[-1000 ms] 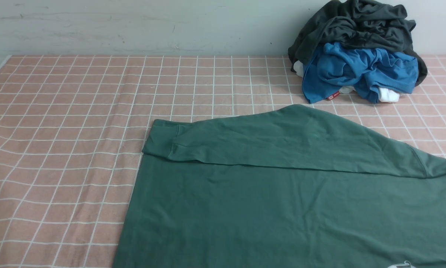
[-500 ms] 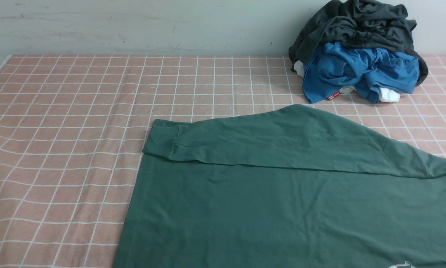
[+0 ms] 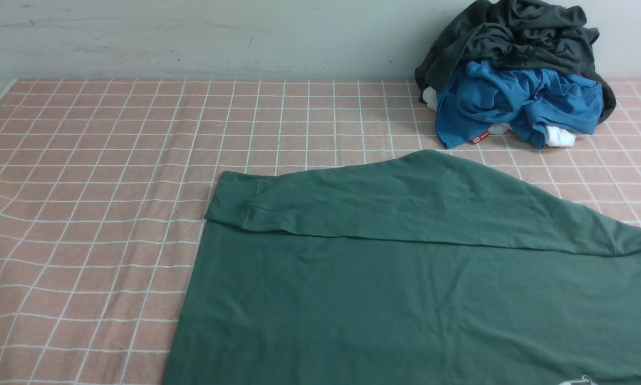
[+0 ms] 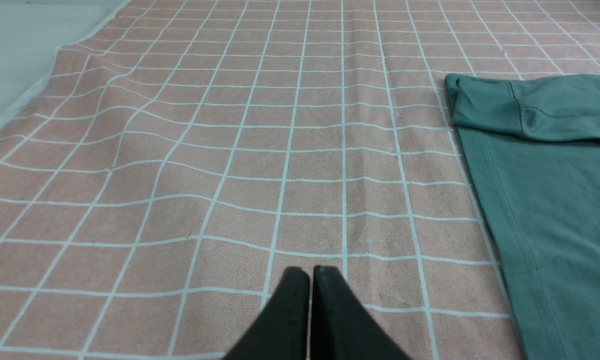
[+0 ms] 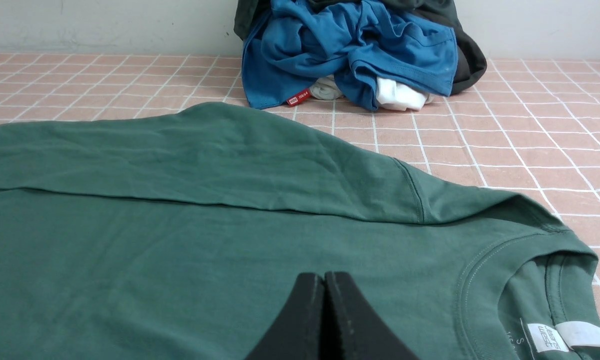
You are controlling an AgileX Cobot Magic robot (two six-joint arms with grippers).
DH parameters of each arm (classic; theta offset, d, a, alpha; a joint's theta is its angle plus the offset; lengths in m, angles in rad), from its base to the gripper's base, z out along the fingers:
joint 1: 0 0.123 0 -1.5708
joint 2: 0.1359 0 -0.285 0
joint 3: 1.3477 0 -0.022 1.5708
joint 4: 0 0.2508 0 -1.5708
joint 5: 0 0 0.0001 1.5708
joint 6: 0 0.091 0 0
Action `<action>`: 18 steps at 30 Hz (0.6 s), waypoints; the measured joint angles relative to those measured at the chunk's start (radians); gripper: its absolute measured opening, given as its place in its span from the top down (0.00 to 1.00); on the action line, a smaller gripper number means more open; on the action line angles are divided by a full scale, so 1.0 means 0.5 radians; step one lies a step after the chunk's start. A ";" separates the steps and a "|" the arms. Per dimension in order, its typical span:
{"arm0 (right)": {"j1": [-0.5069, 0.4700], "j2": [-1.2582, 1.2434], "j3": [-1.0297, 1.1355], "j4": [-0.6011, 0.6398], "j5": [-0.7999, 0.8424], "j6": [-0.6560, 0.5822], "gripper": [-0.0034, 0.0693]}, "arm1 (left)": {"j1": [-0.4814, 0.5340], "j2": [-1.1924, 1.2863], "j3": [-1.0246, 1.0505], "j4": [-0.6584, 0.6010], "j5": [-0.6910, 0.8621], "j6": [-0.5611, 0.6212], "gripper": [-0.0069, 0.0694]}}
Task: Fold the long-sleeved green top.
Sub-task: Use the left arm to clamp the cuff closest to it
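- Green top [image 3: 320,299] sprawls from centre to lower right — far edge folded over!
- Blue garment [image 3: 518,101], dark garment [image 3: 523,40] bundled upper right.
- Left gripper [image 4: 311,272], right gripper [image 5: 324,277] — both pressed together, empty.

Letter "S" printed inside the round collar of the dark green cotton long-sleeved top [image 5: 279,240], small white rectangular neck label [image 5: 547,337] with lettering too small to read, small red tag [image 5: 298,97] on bright blue garment [image 5: 330,45], its white marking unreadable
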 joint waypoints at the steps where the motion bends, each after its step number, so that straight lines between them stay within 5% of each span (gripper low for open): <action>1: 0.000 0.000 0.000 0.000 0.000 0.000 0.97 | 0.000 0.000 0.000 0.000 0.000 0.000 0.91; 18: 0.000 0.000 0.000 0.064 0.000 0.030 0.97 | 0.000 0.000 0.000 0.000 0.000 0.000 0.91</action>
